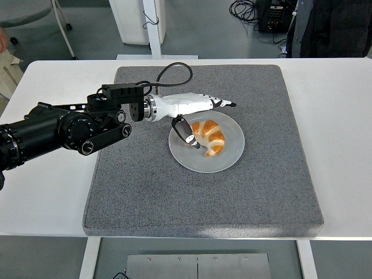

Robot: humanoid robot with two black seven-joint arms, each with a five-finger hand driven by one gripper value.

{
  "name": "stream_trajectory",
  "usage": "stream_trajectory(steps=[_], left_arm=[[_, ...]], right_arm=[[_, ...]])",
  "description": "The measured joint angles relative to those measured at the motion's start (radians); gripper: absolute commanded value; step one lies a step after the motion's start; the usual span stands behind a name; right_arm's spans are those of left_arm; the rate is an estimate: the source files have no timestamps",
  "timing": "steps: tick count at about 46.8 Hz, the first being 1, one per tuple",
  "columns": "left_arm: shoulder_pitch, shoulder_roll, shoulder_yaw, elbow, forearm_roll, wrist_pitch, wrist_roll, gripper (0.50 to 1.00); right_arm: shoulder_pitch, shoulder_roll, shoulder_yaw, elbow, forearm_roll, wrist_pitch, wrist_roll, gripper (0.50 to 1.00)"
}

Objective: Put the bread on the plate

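Note:
A golden croissant (pixel 209 136) lies on the grey round plate (pixel 228 158), a little left of its middle. My left hand (pixel 203 119), white with black fingertips, hovers over the plate's upper left part. Its fingers (pixel 224 104) stretch out flat above the croissant and the thumb (pixel 186 134) hangs down at the bread's left side. The hand is open and holds nothing. My right arm is out of sight.
The plate rests on a large grey mat (pixel 203 192) covering the middle of the white table (pixel 343 145). A black cable (pixel 174 72) loops over the mat behind the wrist. People stand beyond the table's far corners.

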Motion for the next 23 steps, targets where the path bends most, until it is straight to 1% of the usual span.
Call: stream_trajectory(steps=[7,15,23], left_arm=[[-0.029,0.032,-0.008,0.0,-0.068,0.007,-0.032,1.0],[-0.095,0.058,-0.009,0.001,-0.207,0.008,-0.032,1.0],[-0.136,0.084,-0.006,0.002,-0.361,0.005,-0.029,1.0]], right_arm=[[0.0,0.0,0.0,0.0,0.0,0.0,0.0,1.0],[0.0,0.0,0.0,0.0,0.0,0.0,0.0,1.0],[0.0,0.0,0.0,0.0,0.0,0.0,0.0,1.0]])
